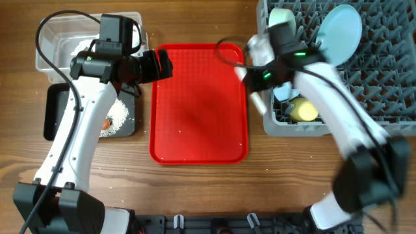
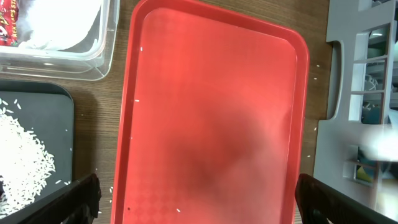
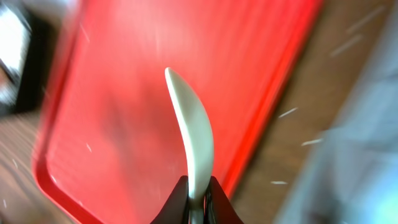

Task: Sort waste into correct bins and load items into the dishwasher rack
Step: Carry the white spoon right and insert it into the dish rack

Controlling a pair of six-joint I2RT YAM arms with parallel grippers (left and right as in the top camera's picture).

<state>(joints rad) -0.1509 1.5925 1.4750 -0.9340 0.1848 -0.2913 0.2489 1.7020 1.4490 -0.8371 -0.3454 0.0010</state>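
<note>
Overhead view: a red tray (image 1: pixel 198 104) lies at the centre of the wooden table (image 1: pixel 195 188). The grey dishwasher rack (image 1: pixel 383 84) fills the upper right of the frame. In it a pale blue plate (image 1: pixel 341 32) stands on edge near the top, and a yellow cup (image 1: pixel 303 110) sits by the rack's lower left corner.

At upper left, a clear tub (image 1: pixel 45 39) holds crumpled white paper (image 1: pixel 78 45). Just below it, a black tray (image 1: pixel 52 110) carries a heap of white rice (image 1: pixel 120 117) and an orange carrot piece (image 1: pixel 106 122).

The left gripper (image 1: pixel 164 65) hangs over the upper left edge of the red tray. The right gripper (image 1: pixel 250 75) is at the gap between the red tray's right edge and the rack, with a white spoon (image 1: pixel 257 101) in its grasp.

Left wrist view: the left gripper (image 2: pixel 198 183) is spread wide and empty, one finger in each lower corner of the frame. Below it the red tray (image 2: pixel 211 124) bears only a few stray grains. The tub (image 2: pixel 106 56) and paper (image 2: pixel 56 18) show at upper left, the rice (image 2: pixel 18 155) at lower left and the rack (image 2: pixel 348 62) at right.

Right wrist view (motion-blurred): the right gripper (image 3: pixel 198 196) is clamped on the handle of the spoon (image 3: pixel 193 137). The bowl end points up the frame, above the red tray (image 3: pixel 124 93).
</note>
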